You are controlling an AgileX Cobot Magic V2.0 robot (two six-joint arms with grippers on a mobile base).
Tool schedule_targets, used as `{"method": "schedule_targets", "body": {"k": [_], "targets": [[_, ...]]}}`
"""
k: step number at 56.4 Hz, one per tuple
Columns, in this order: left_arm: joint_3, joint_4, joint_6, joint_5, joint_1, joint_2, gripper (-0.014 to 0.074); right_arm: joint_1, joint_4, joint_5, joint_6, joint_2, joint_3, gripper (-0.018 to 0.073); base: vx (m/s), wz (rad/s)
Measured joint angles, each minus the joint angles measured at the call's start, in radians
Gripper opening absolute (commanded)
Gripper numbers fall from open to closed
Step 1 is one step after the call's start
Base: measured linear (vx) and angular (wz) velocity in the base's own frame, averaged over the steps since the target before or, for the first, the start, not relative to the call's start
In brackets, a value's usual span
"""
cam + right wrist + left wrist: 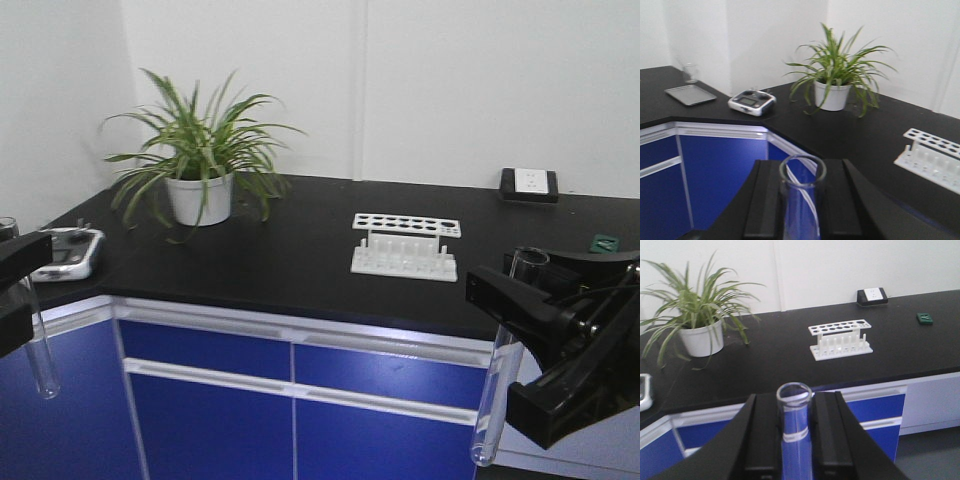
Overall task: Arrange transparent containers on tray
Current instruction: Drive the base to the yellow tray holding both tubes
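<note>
Each gripper holds one clear glass test tube upright in front of the blue cabinets. My left gripper [12,290] [795,407] is shut on the left test tube [42,360] [795,440], whose open rim stands just above the fingers. At the lower right, my right gripper [520,335] [802,175] is shut on the right test tube [495,400] [801,205], whose round bottom hangs below it. No yellow tray shows. A shallow grey tray [690,94] lies on the far left counter in the right wrist view.
A white perforated rack [405,247] [841,340] stands on the black counter [300,250]. A potted plant [200,165] and a grey remote controller [68,252] sit to the left. A wall socket [528,183], a small green item [603,242] and a small glass [689,72] are also there.
</note>
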Motion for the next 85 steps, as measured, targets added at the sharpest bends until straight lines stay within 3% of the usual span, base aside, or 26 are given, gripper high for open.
{"method": "schedule_targets", "body": {"k": [48, 85], "targets": [[0.000, 0.000, 0.000, 0.000, 0.000, 0.000, -0.0003, 0.000, 0.000, 0.000, 0.000, 0.000, 0.000, -0.0009, -0.32, 0.44], [0.000, 0.000, 0.000, 0.000, 0.000, 0.000, -0.0003, 0.000, 0.000, 0.000, 0.000, 0.000, 0.000, -0.0009, -0.12, 0.46]]}}
